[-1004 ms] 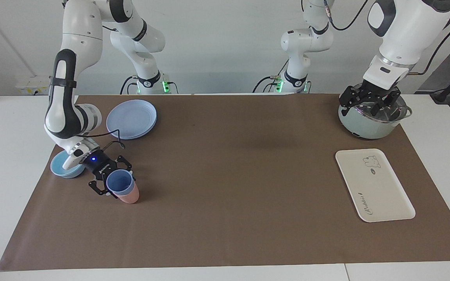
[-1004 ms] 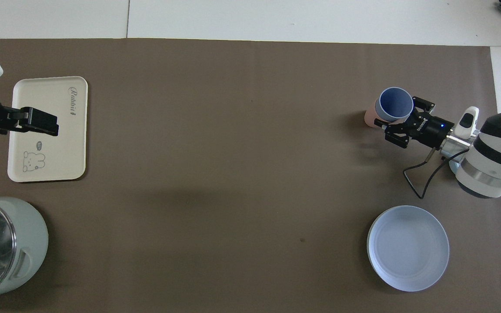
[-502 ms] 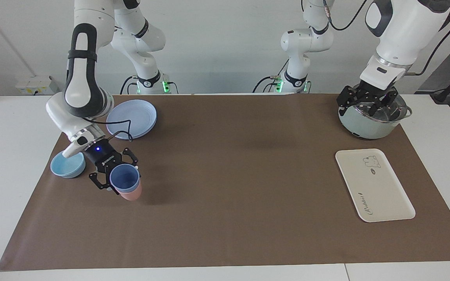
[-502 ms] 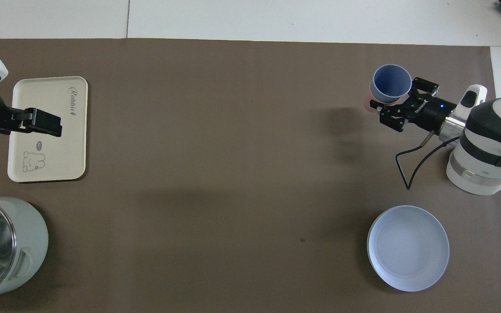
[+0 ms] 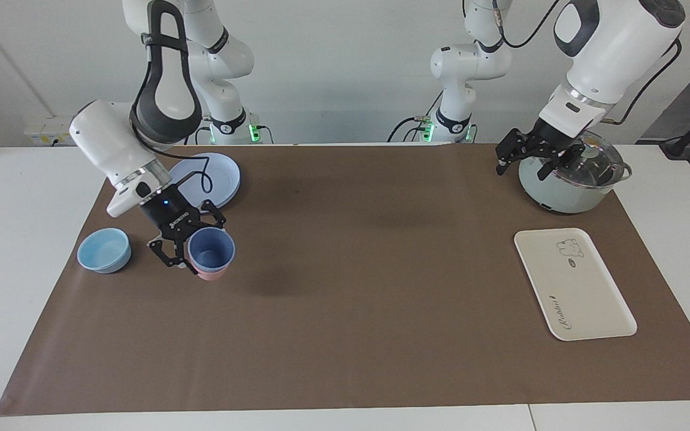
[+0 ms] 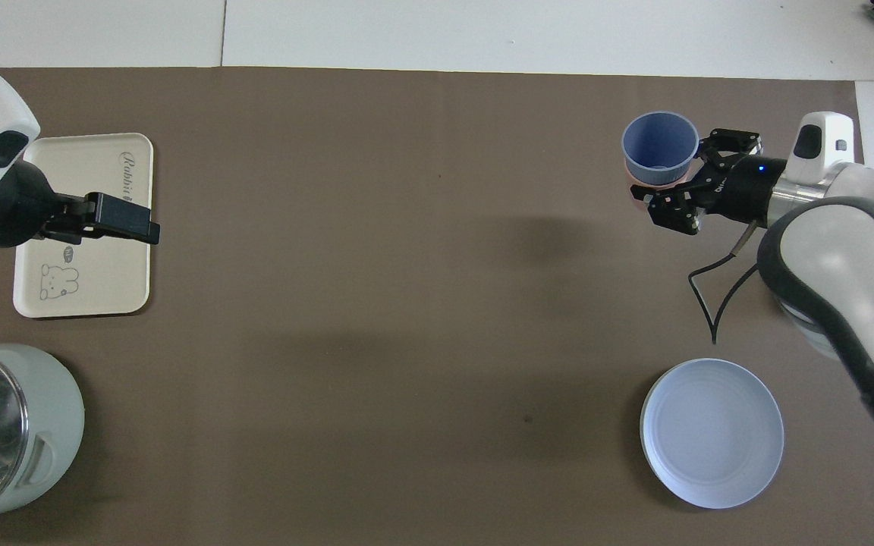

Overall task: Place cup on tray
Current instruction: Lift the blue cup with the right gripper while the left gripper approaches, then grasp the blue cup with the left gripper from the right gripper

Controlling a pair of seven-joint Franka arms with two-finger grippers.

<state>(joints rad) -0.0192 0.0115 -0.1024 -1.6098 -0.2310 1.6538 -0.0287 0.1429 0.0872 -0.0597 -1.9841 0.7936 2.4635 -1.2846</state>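
Facing view is showing the right gripper (image 5: 192, 250) rising from the mat, its fingers clamped on the cup (image 5: 211, 251), which is now lifted higher than a second ago, along with the pink cup (image 5: 210, 275) it sits in, near the right arm's end. Periwinkle, tapered, handleless, the cup is tilting slightly. Left gripper (image 5: 530, 160), fingers spread, is drifting off the pot (image 5: 572, 179). Cream tray (image 5: 574, 284) is lying on brown mat (image 5: 357, 287), white walls around.

A brown mat (image 5: 357, 299) covers most of the white table (image 5: 15, 251). At the right arm's end, a round pale-blue plate (image 6: 712, 432) lies near the robots, and a light-blue shallow bowl (image 5: 104, 250) sits farther out. A pale-green pot (image 5: 569, 179) with a glass lid stands at the left arm's end.
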